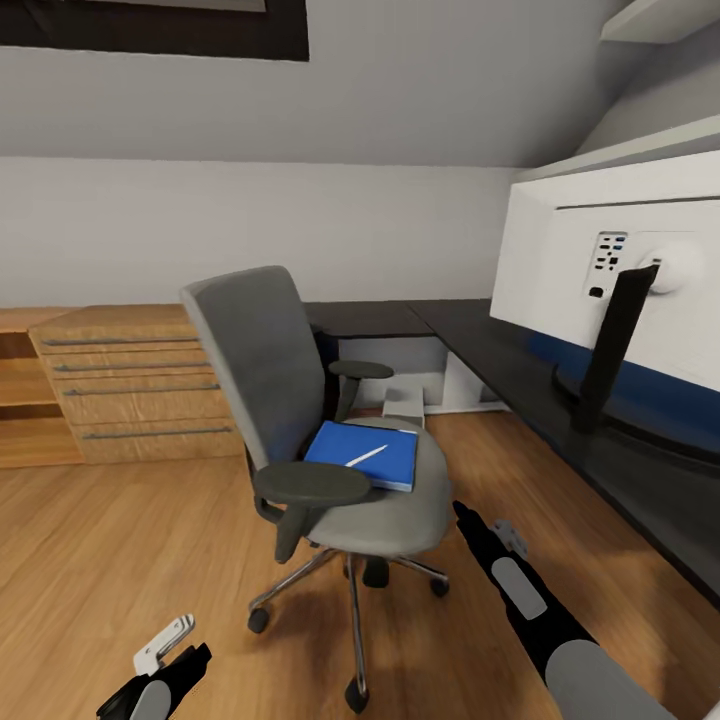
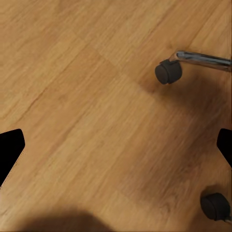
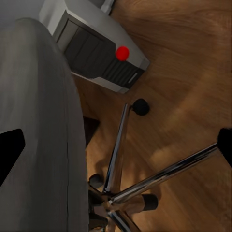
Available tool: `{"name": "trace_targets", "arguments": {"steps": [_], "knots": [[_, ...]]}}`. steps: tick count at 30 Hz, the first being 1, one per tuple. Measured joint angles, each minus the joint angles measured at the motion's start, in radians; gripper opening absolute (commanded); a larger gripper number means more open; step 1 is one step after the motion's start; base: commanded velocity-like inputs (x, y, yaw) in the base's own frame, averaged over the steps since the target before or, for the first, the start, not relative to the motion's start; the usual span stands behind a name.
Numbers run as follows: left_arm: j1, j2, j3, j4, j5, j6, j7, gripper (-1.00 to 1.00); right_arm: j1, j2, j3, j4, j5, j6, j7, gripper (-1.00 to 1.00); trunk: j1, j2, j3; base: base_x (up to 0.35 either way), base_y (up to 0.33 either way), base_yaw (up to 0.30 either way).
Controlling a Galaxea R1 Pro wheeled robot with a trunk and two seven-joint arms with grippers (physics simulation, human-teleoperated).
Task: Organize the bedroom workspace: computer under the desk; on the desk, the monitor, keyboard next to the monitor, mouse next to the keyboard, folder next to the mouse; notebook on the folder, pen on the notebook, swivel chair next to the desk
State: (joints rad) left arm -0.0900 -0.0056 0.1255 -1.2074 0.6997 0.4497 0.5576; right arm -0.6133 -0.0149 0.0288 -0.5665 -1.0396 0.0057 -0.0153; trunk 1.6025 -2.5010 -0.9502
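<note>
Currently, the blue folder (image 1: 362, 455) and pen (image 1: 366, 455) are lying on the swivel chair (image 1: 330, 420); right pincer (image 1: 497, 532) is hovering near, open, empty, for pickup; left pincer (image 1: 172, 645) likewise open, low.

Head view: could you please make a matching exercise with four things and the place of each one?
Things:
1. folder
2. monitor
3. computer
4. pen

Places:
A. on the floor beside the chair's base
B. on the swivel chair seat
C. on top of the blue item
D. on the dark desk

Pairs: 1-B, 2-D, 3-A, 4-C
</note>
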Motion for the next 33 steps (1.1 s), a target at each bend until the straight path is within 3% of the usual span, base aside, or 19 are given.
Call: {"name": "trace_targets", "arguments": {"steps": [11, 16, 18, 33], "knots": [[0.0, 0.0, 0.0, 0.0, 0.001, 0.001, -0.009, 1.0, -0.003, -0.009, -0.001, 0.0, -0.002, 0.012, 0.003, 1.0, 0.0, 0.0, 0.0, 0.029, 0.019, 0.0], [0.0, 0.0, 0.0, 0.0, 0.001, 0.001, -0.012, 1.0, -0.025, -0.01, 0.0, -0.002, -0.002, 0.181, 0.023, 1.0, 0.0, 0.0, 0.0, 0.0, 0.0, 0.0], [0.0, 0.0, 0.0, 0.0, 0.001, 0.001, -0.013, 1.0, -0.032, -0.01, 0.0, -0.002, -0.002, 0.212, 0.043, 1.0, 0.0, 0.0, 0.0, 0.0, 0.0, 0.0], [0.0, 0.0, 0.0, 0.0, 0.001, 0.002, -0.013, 1.0, -0.041, -0.002, 0.01, -0.001, 0.006, 0.275, 0.077, 1.0, 0.0, 0.0, 0.0, 0.0, 0.0, 0.0]]}}
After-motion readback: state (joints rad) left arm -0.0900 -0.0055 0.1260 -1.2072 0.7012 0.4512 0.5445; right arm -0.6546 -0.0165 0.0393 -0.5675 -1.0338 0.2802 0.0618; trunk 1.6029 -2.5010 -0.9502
